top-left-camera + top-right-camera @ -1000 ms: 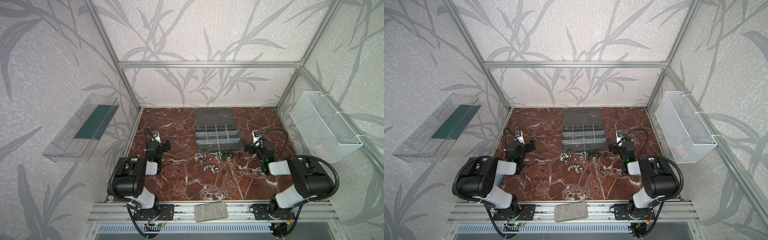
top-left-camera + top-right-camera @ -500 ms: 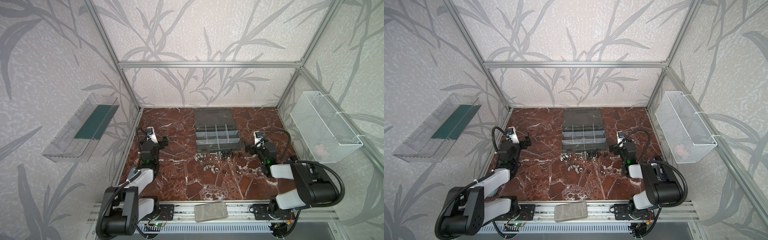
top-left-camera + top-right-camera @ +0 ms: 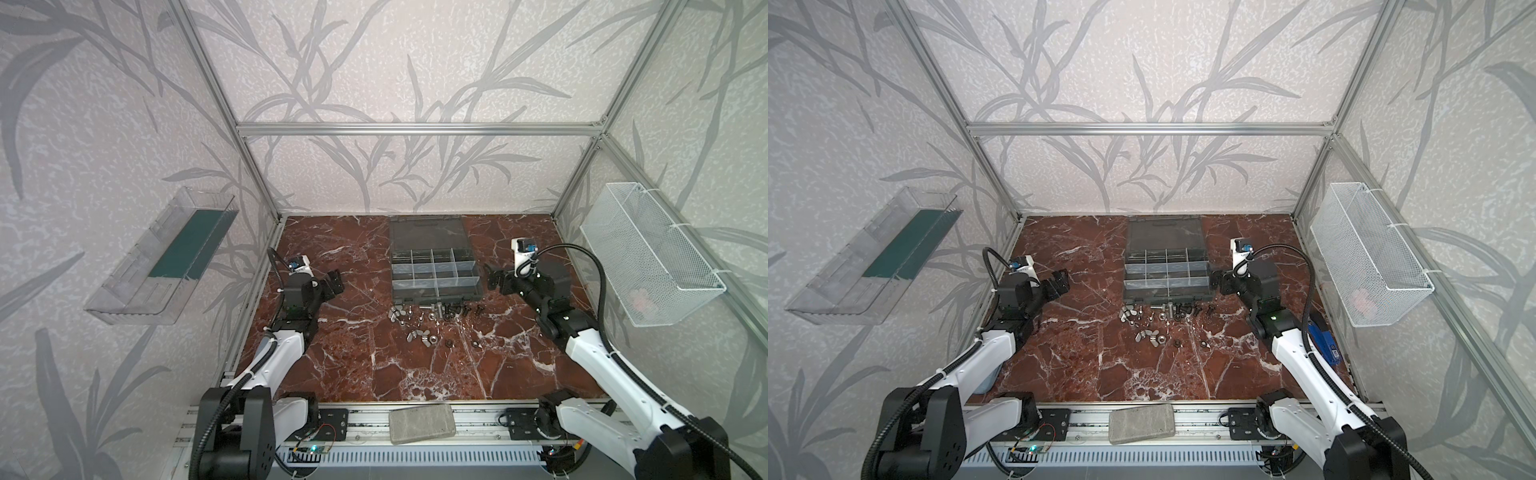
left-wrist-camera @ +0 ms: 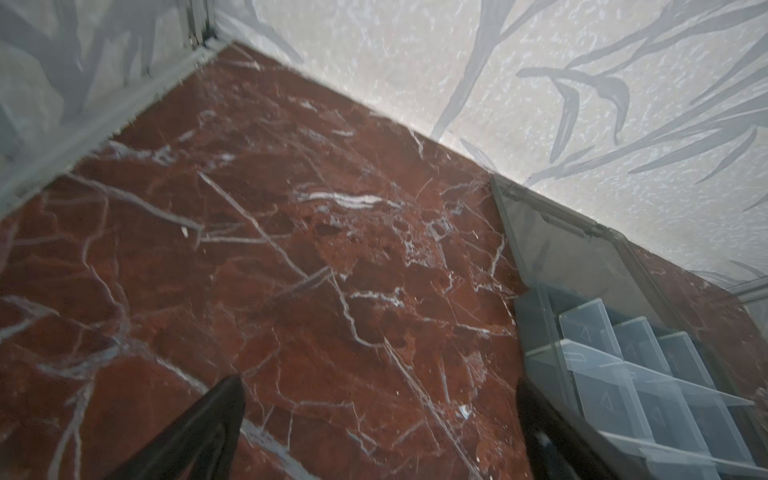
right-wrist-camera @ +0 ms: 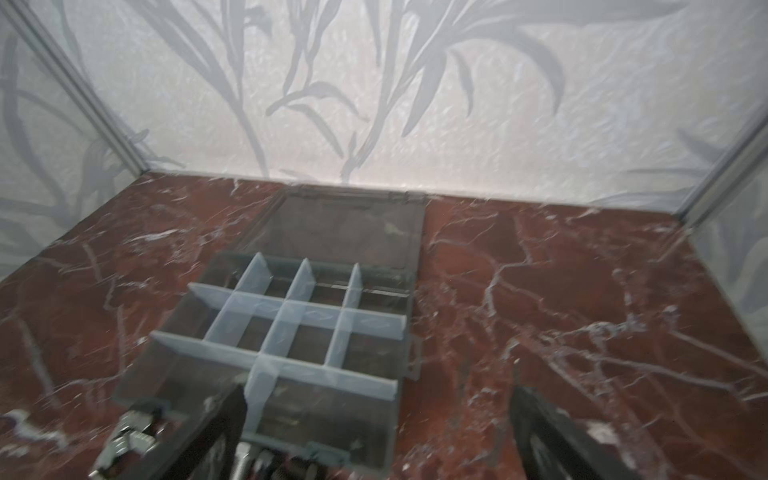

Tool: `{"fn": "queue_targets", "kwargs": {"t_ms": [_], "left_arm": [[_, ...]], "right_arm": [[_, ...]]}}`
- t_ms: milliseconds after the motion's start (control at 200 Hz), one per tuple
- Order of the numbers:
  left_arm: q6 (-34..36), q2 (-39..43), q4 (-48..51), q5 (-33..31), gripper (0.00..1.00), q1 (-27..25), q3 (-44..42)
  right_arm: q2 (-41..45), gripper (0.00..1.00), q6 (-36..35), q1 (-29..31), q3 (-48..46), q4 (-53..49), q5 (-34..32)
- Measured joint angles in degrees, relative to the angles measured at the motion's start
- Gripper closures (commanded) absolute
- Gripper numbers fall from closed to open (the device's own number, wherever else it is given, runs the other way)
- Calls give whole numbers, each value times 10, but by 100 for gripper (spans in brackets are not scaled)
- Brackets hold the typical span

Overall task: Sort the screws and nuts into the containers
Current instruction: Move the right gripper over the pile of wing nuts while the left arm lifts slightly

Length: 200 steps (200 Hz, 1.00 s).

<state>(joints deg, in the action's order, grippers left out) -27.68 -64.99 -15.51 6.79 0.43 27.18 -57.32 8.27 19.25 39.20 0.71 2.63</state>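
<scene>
counter (image 3: 353, 374): dark red marble, white veining. walls (image 3: 415, 62): pale grey, darker grey leaf print. Between left tool (image 3: 333, 283) and right tool (image 3: 493, 279), both black: dark grey case (image 3: 436, 296), smoky lid (image 3: 428, 232), clear-walled containers (image 3: 424, 272). Between the tools, nearer the arm bases: screws (image 3: 436, 308) shiny silver plus black, nuts (image 3: 417, 336) silver plus black. Outboard of right tool: white mesh basket (image 3: 648, 257). Outboard of left tool: clear tray (image 3: 137, 291), green base.

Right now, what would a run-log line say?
left gripper: open, empty | right gripper: open, empty | screws, nuts: loose on table
</scene>
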Motion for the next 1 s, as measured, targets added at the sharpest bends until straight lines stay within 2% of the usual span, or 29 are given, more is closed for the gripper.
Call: {"fn": "queue_targets", "kwargs": {"t_ms": [175,340,490,670,840,1000], "left_arm": [[-76,12,33,48,0,-1,-3],[-113,26,55,86,1,-1,-6],[-123,32,76,103,1,-1,-6],[-126,40,84,110,1,-1,-6],[-126,46,90,112,0,-1,-6],[-126,47,97,111,1,-1,-6]], "right_arm": [[-17,7,82,154,2,-112,-18],[-53,8,141,242,2,-153,-31],[-120,8,141,272,24,-180,-30],[-199,7,93,292,85,-208,-24],[-240,9,59,299,116,-228,-23],[-274,14,61,312,143,-249,-25]]}}
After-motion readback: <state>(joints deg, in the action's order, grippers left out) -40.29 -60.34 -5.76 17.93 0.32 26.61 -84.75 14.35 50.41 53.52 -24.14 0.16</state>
